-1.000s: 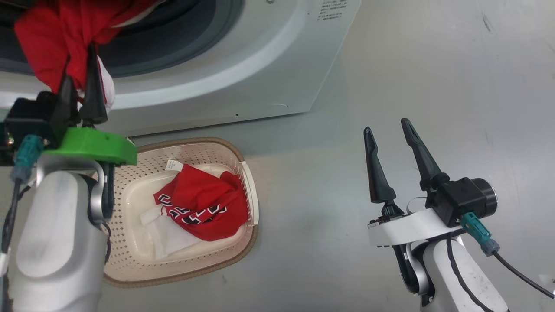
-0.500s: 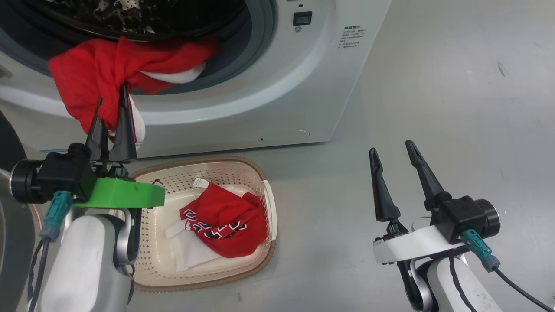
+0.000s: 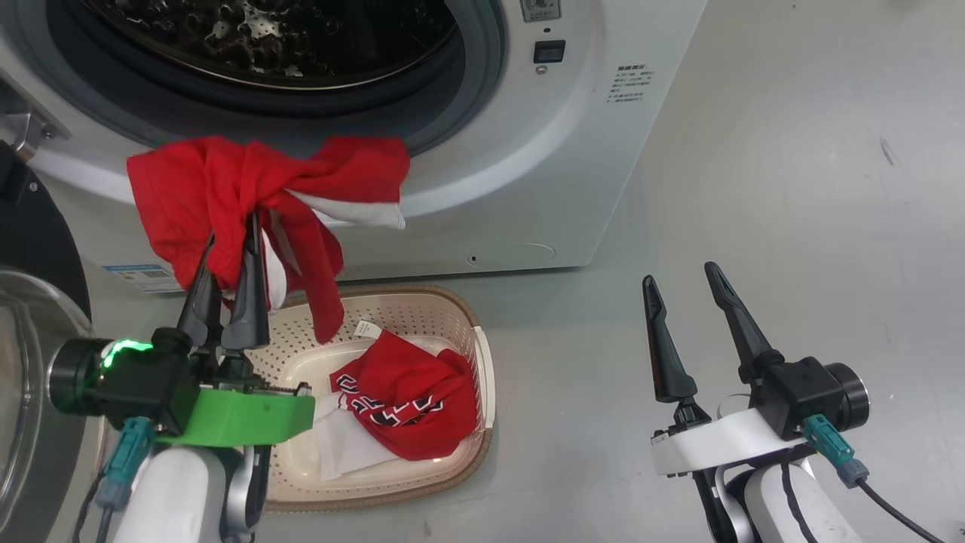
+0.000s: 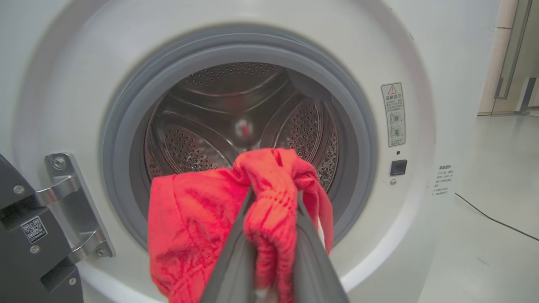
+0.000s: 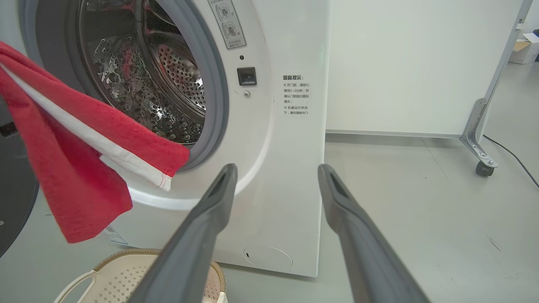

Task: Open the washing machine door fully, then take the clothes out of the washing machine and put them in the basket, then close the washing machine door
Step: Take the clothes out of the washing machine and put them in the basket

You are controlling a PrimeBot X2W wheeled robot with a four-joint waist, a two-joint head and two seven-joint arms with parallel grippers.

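The left end effector [image 3: 234, 234], clamped tight on a red garment [image 3: 188, 188], had pulled it clear of the washing machine [image 3: 528, 151] drum. The garment hung above the basket [image 3: 452, 317]. The right end effector [image 3: 678, 272] stayed wide open and empty.

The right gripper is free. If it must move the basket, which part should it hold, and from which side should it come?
Probably the right-hand handle of the basket, from above, on the side of the right gripper: the rim there is thin and bare, while the left gripper and its red garment crowd the other side.
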